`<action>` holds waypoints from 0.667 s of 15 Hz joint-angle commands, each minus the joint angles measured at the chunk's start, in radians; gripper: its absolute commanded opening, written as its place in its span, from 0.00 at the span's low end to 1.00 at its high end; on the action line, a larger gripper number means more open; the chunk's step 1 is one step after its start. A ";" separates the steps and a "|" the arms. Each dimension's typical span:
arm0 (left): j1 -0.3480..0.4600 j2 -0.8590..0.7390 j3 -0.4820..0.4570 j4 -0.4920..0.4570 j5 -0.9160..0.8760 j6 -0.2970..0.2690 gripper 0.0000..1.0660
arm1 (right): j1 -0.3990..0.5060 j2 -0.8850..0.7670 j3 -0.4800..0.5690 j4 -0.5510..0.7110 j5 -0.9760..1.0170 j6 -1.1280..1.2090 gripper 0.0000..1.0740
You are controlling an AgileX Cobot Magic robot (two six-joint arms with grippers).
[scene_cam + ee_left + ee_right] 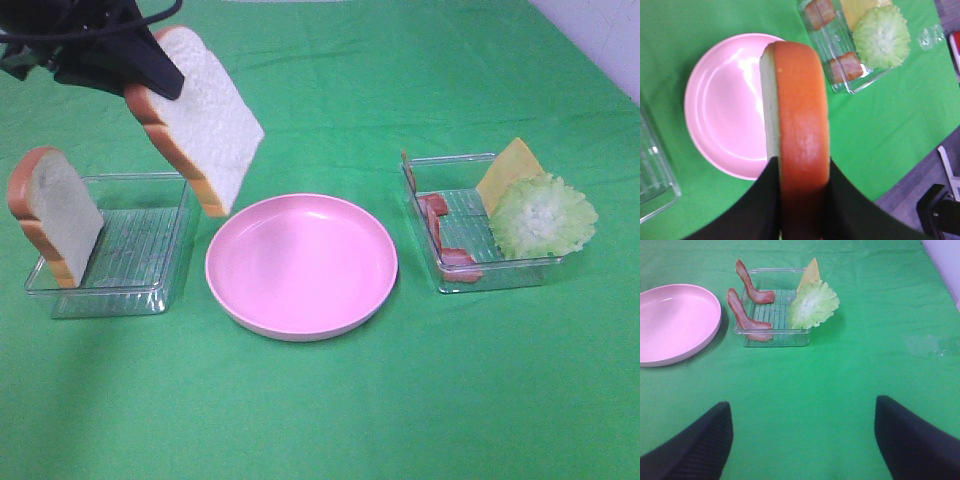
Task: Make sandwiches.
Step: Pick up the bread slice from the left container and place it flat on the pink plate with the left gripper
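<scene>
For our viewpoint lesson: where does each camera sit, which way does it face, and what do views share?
Exterior high: mounted high, looking down on the green table; shows the left claw holding a bread slice near the pink plate.
Left wrist: on the left arm, facing down past that slice to the plate; claw fingers show.
Right wrist: on the right arm, facing the fillings tray; open right claw shows.
Shared: plate and fillings tray appear in all three.
</scene>
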 commanded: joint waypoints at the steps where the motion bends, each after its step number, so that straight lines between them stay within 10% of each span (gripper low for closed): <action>1: 0.002 0.081 0.037 -0.175 -0.014 0.126 0.00 | -0.005 -0.016 0.000 0.002 -0.009 -0.006 0.70; 5: -0.001 0.283 0.038 -0.493 -0.012 0.303 0.00 | -0.005 -0.016 0.000 0.002 -0.009 -0.006 0.70; 10: -0.004 0.420 0.038 -0.511 -0.013 0.309 0.00 | -0.005 -0.016 0.000 0.002 -0.009 -0.006 0.70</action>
